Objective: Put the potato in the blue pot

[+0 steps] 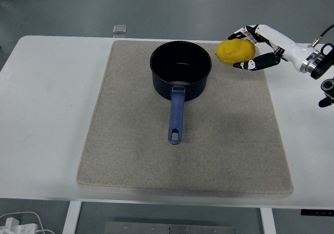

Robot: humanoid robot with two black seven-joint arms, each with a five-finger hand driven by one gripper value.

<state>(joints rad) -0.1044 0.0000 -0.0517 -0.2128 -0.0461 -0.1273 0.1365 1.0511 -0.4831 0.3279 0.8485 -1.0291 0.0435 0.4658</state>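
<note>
The right arm (318, 61) is cut off by the right edge

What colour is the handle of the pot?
Blue, lighter than the dark pot body; the handle shows clearly in the head view.

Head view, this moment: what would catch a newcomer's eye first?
The bright yellow potato, gripped in the right hand at the mat's far right corner, just right of the pot. Next, the dark blue pot on the far middle of the grey mat, empty, its handle pointing toward the near edge.
</note>
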